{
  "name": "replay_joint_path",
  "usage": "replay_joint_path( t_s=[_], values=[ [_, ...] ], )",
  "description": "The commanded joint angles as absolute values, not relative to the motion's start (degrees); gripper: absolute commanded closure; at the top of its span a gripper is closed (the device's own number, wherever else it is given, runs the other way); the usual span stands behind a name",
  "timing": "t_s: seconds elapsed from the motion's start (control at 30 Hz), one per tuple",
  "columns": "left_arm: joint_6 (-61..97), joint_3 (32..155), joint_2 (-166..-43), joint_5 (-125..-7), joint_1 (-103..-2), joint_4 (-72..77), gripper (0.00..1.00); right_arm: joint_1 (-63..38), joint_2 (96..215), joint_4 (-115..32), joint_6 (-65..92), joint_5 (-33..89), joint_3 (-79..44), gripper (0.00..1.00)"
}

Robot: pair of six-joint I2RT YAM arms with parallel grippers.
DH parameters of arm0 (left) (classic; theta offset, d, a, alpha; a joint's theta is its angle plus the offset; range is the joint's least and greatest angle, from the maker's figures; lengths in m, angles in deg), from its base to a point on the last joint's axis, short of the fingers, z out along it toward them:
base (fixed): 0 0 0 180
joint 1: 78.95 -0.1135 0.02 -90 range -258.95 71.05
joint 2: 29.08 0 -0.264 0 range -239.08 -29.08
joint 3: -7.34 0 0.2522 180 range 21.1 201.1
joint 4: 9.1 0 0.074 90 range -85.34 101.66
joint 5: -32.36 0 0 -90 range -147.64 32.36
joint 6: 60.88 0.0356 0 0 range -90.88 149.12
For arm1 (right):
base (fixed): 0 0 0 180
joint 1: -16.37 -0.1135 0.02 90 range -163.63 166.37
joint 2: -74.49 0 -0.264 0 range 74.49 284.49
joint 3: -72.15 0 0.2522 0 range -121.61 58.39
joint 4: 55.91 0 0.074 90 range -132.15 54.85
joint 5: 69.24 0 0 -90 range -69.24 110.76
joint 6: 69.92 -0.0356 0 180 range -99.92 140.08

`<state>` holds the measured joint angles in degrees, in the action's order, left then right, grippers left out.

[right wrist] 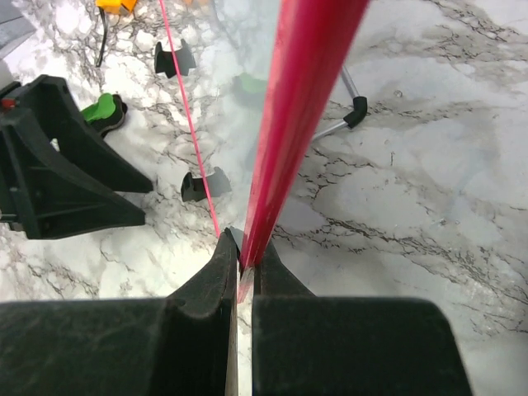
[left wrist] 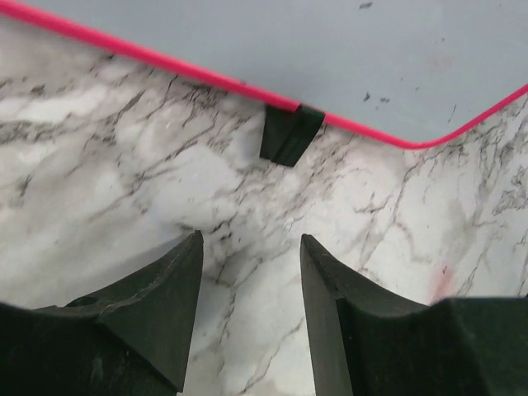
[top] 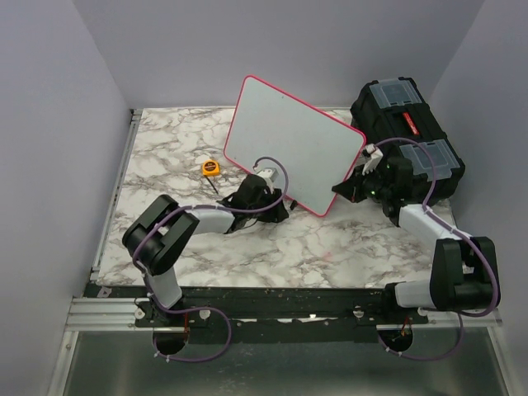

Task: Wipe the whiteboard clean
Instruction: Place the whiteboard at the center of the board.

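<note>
A: Marble-patterned tabletop [top: 330,247], grey walls. Large white board with thin pink-red rim [top: 293,148] standing tilted mid-table, near black plastic toolbox [top: 408,136]. Right gripper [right wrist: 242,256] clamped on rim edge.

B: Left gripper [left wrist: 251,247]?

A: Spread apart, empty, low before small black foot [left wrist: 286,136]. Few dark specks on face. Green-and-black eraser seen near left gripper.

B: Hold right clamp firm; wipe with light, even pressure, else likely tipping.

We saw the black two-finger left gripper [left wrist: 250,247] at 6 o'clock, its jaws parted above the white grey-veined marble tabletop [left wrist: 107,165]. At 12 o'clock stood the white board with a thin pink-red rim [left wrist: 247,41], its small black foot [left wrist: 289,136] on the marble.
</note>
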<state>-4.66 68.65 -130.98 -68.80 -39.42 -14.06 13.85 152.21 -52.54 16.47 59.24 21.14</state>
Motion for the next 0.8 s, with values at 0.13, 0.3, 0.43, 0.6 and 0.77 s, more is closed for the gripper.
replay_joint_path(
  t_s=[0.13, 0.3, 0.43, 0.6, 0.77],
  values=[
    [-4.1, 63.6, -118.2, -70.8, -45.2, -11.0, 0.51, 14.3, 155.5, -43.1, 24.5, 52.2, 19.6, 0.99],
    [-2.2, 63.9, -113.3, -71.6, -48.1, -8.3, 0.51, 14.3, 155.4, -42.5, 22.4, 51.4, 18.7, 0.84],
    [-1.3, 63.3, -110.6, -71.7, -49.2, -6.9, 0.51, 14.4, 156.2, -42.5, 20.9, 50.5, 17.8, 0.80],
    [-1.1, 61.8, -108.8, -71.9, -49.9, -6.9, 0.51, 14.6, 156.5, -42.3, 20.5, 49.7, 17.2, 0.75],
    [-0.8, 60.1, -107.2, -71.9, -50.3, -7.0, 0.51, 14.8, 154.5, -39.3, 22.0, 49.8, 16.7, 0.50]
  ],
)
